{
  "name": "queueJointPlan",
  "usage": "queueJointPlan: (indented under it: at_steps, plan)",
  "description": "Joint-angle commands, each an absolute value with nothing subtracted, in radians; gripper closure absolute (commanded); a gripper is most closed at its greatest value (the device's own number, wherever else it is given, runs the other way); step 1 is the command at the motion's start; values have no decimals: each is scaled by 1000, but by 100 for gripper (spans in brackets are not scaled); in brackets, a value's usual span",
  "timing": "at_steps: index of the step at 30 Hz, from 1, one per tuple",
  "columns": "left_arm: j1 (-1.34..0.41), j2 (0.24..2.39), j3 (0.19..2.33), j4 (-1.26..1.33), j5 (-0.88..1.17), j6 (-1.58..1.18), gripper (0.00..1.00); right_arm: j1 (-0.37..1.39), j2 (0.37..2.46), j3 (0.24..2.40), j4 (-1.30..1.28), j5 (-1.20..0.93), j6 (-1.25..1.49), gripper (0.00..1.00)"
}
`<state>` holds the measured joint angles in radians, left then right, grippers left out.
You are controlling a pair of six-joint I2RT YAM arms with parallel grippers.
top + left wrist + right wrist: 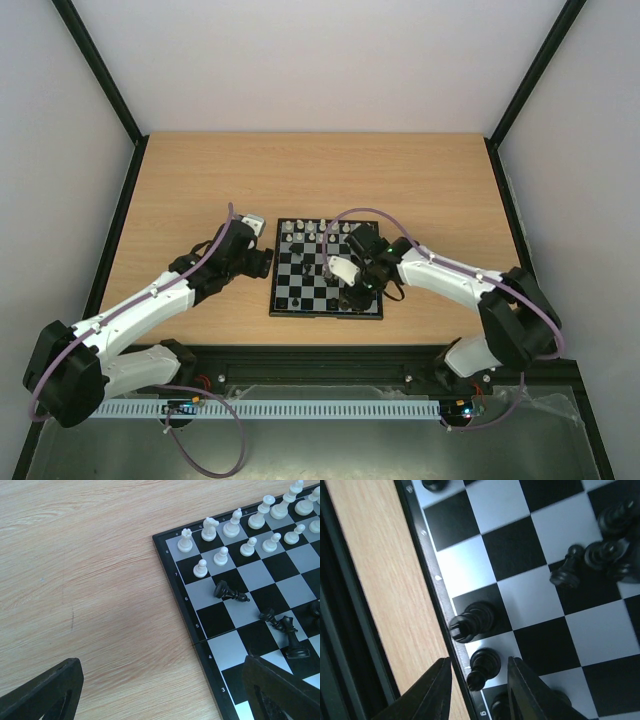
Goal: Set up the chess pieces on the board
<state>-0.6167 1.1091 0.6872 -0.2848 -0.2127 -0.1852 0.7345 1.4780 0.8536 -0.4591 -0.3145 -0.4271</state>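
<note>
Light wood-grain tabletop, plain white enclosure walls, black frame rails along the edges, white slotted strip at the near edge

Clad in white shells between bulky black joint housings, left arm and right arm alike. Strung with a thin purple cable apiece, pinned along the links by small white clips and looping loose at the near end. Rounded black shoulders at the near edge. Tipped with black: left claw in broad matte wedges with recessed panels, right claw in smooth, tapering blades. Small green lights at the right wrist.
</note>
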Motion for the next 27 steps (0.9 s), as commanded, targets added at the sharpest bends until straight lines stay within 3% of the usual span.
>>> queueJointPlan:
  at_steps: [1, 7, 16, 27]
  plan:
    - [-610, 1114, 712, -307, -210, -179, 10, 720, 1366, 907, -520, -358, -444, 67]
    - [-609, 1110, 714, -310, -215, -179, 10, 591, 1390, 1046, -600, -382, -440, 68]
    - [-610, 1100, 713, -311, -219, -183, 10, 551, 1530, 1062, -479, -209, -358, 76]
    - [-608, 1096, 713, -311, -214, -182, 10, 551, 1705, 1126, -456, -105, -331, 69]
